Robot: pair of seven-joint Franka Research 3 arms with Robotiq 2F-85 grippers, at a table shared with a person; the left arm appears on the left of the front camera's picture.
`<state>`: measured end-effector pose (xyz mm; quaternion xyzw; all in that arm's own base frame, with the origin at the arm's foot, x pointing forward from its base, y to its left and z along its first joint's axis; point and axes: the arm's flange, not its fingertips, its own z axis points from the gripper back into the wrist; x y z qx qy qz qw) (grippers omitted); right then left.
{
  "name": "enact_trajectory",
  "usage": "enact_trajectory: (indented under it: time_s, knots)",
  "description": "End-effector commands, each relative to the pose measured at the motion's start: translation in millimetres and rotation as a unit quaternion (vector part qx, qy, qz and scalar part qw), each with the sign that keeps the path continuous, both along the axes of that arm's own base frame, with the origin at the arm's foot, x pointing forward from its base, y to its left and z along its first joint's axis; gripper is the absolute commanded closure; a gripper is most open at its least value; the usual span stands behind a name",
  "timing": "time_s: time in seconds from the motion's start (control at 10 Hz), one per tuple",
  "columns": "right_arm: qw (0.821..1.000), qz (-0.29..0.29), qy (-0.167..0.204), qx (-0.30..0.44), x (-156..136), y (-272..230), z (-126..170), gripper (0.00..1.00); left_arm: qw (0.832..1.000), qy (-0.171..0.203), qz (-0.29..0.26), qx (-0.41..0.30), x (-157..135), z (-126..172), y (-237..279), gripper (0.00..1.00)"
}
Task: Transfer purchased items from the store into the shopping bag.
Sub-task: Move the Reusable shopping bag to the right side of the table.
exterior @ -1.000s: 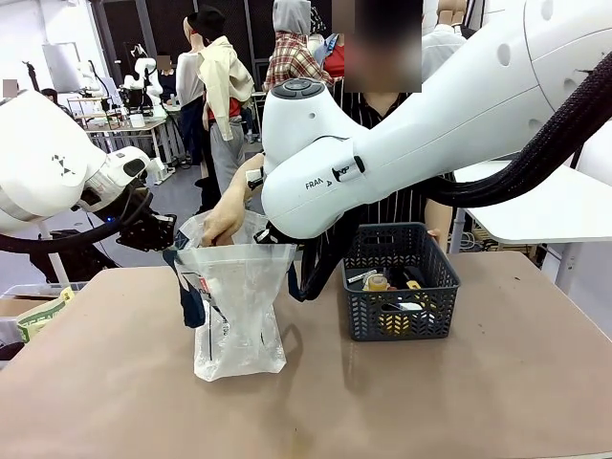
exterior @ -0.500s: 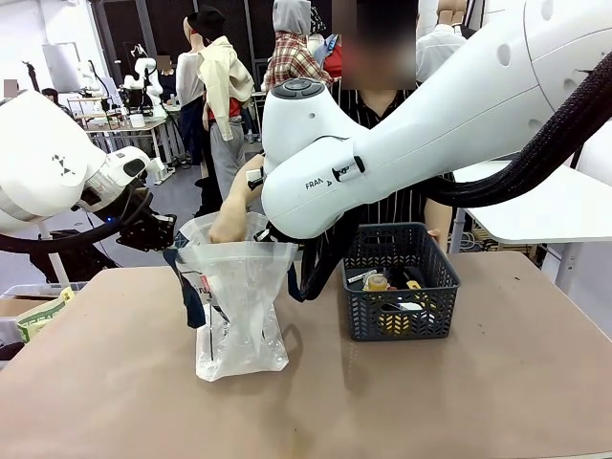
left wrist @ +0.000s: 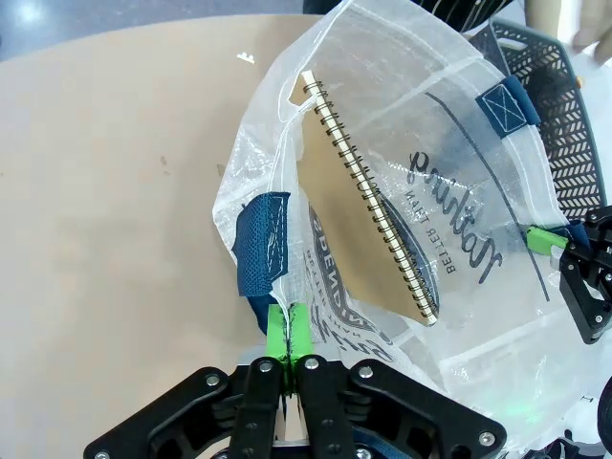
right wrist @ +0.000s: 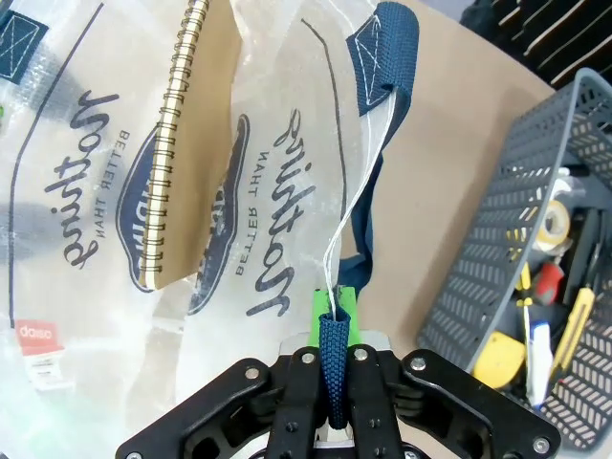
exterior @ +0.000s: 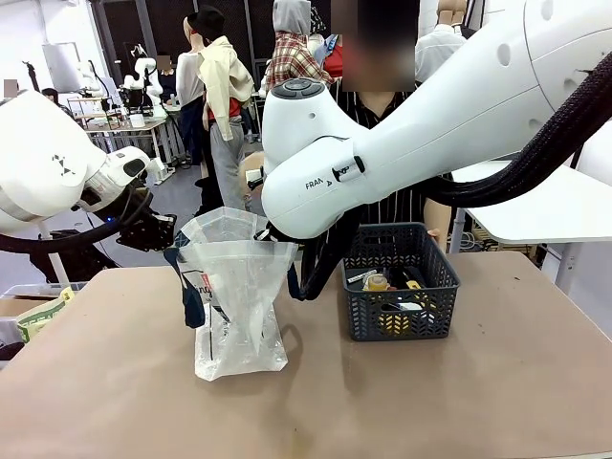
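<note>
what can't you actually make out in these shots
Front view: the lattice wall of the basket hides most items inside; the top of a small bottle pokes out.
Right wrist view: the picture's right edge cuts the basket off.
Front view: crinkled film of the shopping bag obscures the spiral notebook inside.
Left wrist view: the top edge cuts off a person's hand.

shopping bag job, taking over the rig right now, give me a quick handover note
Left tool: shut on the shopping bag rim, beside a blue handle.
Right tool: shut on the bag's other blue strap.
Bag: upright on the table, mouth held open between the tools.
Done: a spiral notebook is in the bag.
Left: the basket, on the table to the bag's right in the front view, holds a small bottle and other items to move over.
</note>
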<state>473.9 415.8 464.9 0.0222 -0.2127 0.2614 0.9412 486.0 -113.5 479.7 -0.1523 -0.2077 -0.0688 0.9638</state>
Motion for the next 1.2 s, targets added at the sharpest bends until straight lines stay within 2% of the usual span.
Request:
enact_trajectory:
  time_s: [0.0, 1.1]
  knots:
    - [1.0, -0.003, 0.002, 0.0, 0.0, -1.0, -1.6, 1.0, 1.0, -0.003, 0.001, 0.0, -0.5, 1.6, 1.0, 1.0]
    - [1.0, -0.003, 0.002, 0.0, 0.0, -1.0, -1.6, 1.0, 1.0, -0.003, 0.001, 0.0, -0.5, 1.6, 1.0, 1.0]
